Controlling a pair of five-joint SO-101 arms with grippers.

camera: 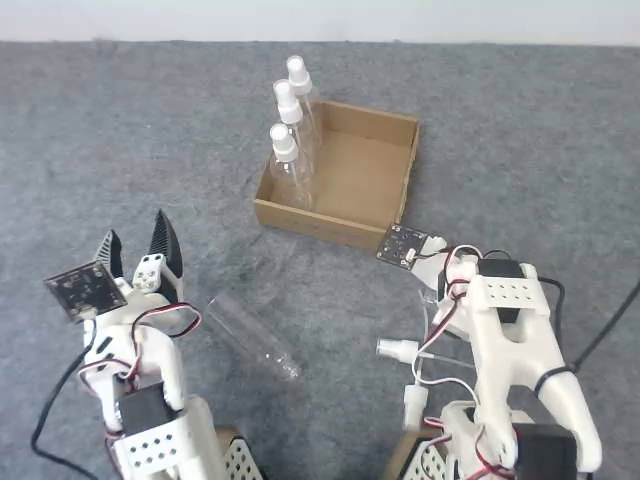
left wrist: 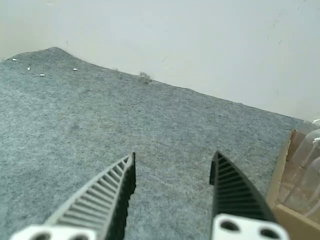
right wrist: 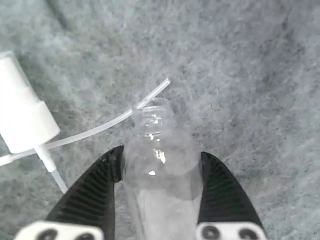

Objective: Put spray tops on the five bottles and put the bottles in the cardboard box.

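Three clear bottles (camera: 288, 150) with white spray tops stand in the left side of the cardboard box (camera: 395, 170). Another bare clear bottle (camera: 250, 335) lies on the carpet between the arms. My right gripper (right wrist: 160, 160) is shut on a topless clear bottle (right wrist: 154, 120), its fingers against the shoulders below the open neck. Close beside that neck lies a white spray top (right wrist: 22, 122) with its thin tube (right wrist: 100, 129). The high view has two loose spray tops (camera: 397, 350) (camera: 415, 405) by the right arm. My left gripper (camera: 137, 235) hangs open above the carpet, holding nothing.
Grey carpet (camera: 120, 130) covers the whole table and meets a pale wall (left wrist: 200, 45) at the back. The box's right half (camera: 370, 180) holds nothing. In the left wrist view the box corner (left wrist: 285, 200) and its bottles (left wrist: 305, 165) lie off to one side.
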